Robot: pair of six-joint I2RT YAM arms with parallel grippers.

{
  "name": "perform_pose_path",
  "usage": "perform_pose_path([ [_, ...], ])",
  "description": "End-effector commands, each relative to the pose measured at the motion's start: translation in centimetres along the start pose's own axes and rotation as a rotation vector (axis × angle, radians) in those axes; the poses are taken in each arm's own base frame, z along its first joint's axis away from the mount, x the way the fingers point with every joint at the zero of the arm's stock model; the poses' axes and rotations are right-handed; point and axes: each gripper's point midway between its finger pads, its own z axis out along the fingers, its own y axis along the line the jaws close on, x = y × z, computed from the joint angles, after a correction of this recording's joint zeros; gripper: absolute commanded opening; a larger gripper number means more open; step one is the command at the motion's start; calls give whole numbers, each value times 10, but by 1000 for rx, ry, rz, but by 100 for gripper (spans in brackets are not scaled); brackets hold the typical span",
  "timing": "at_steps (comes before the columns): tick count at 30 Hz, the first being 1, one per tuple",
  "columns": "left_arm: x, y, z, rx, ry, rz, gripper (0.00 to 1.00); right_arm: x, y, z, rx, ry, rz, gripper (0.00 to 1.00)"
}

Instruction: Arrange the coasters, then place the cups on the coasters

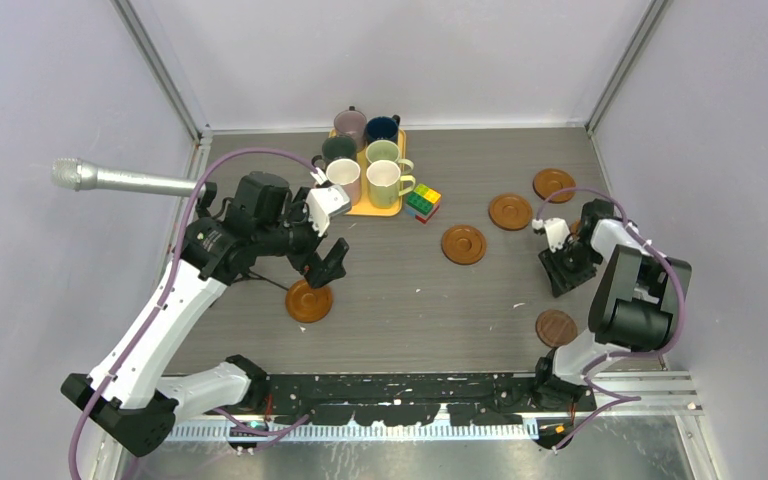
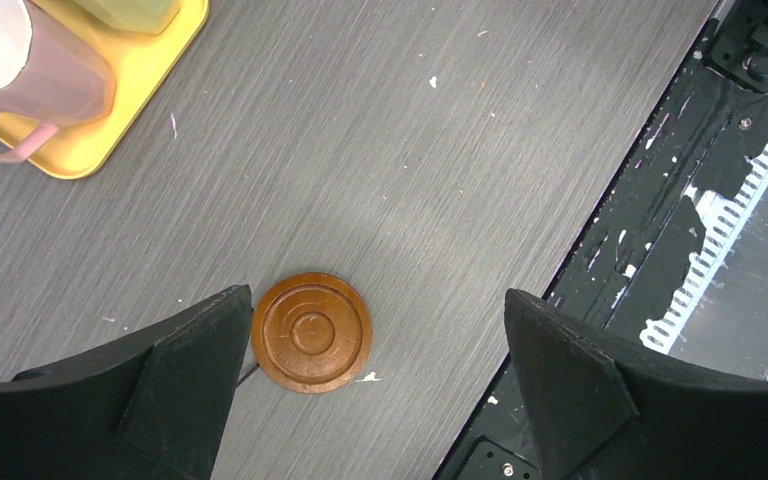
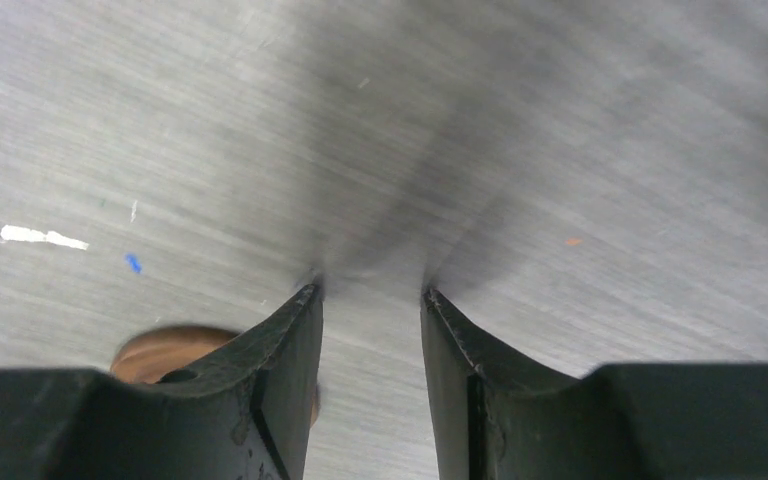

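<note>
Top view, with both wrist views. Nearest the arm bases, a darker coaster [image 1: 556, 327] lies flat and alone on the desk [image 1: 410, 300], beside the right arm. Slightly farther, the left tool [image 1: 328, 262] hangs with its jaws at full spread and holds nothing. A brown coaster [image 1: 309, 300] lies below it. In the left wrist view this disc sits close to one finger rather than midway, so a grasp would probably call for re-centring. The right tool [image 3: 371, 291] stands low over the desk, its jaws a narrow gap apart with only bare desk between them. A brown disc [image 3: 165, 350], probably a further coaster, shows partly behind one finger; whether it is touched cannot be told. Beyond, three coasters [image 1: 463, 244] run in a diagonal line toward the far right, spaced apart, apparently so that each can take a mug. Farthest, the six cups [image 1: 387, 183] crowd the yellow tray [image 1: 380, 208], none yet on a coaster. A multicoloured cube [image 1: 422, 202] lies just beside the tray. A microphone [image 1: 110, 178] enters from the left, its far end hidden behind the left arm.
</note>
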Motion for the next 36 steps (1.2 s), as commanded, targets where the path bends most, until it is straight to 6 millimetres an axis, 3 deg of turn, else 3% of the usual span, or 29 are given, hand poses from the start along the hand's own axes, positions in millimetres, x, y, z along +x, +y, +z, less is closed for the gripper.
perform_pose_path([
  [1,-8,0,-1,4,-25,23,100,-35,-28,-5,62,-84,45,46],
  [8,-4,3,1,-6,-12,21,100,-51,-40,-7,53,-99,57,43],
  [10,-3,3,1,-6,-8,23,100,-49,-30,-11,2,-95,27,44],
  [14,-2,3,1,-7,-2,23,100,-23,14,-31,-187,-39,-106,65],
  [20,-1,2,2,-1,-1,24,100,17,36,-47,-168,6,-223,73],
  [23,-1,2,2,0,-2,24,100,34,43,-41,-156,43,-249,74],
  [27,-1,0,1,6,-4,25,100,41,34,-24,-89,67,-239,73],
  [36,1,1,3,2,2,21,100,19,14,7,34,27,-116,69],
])
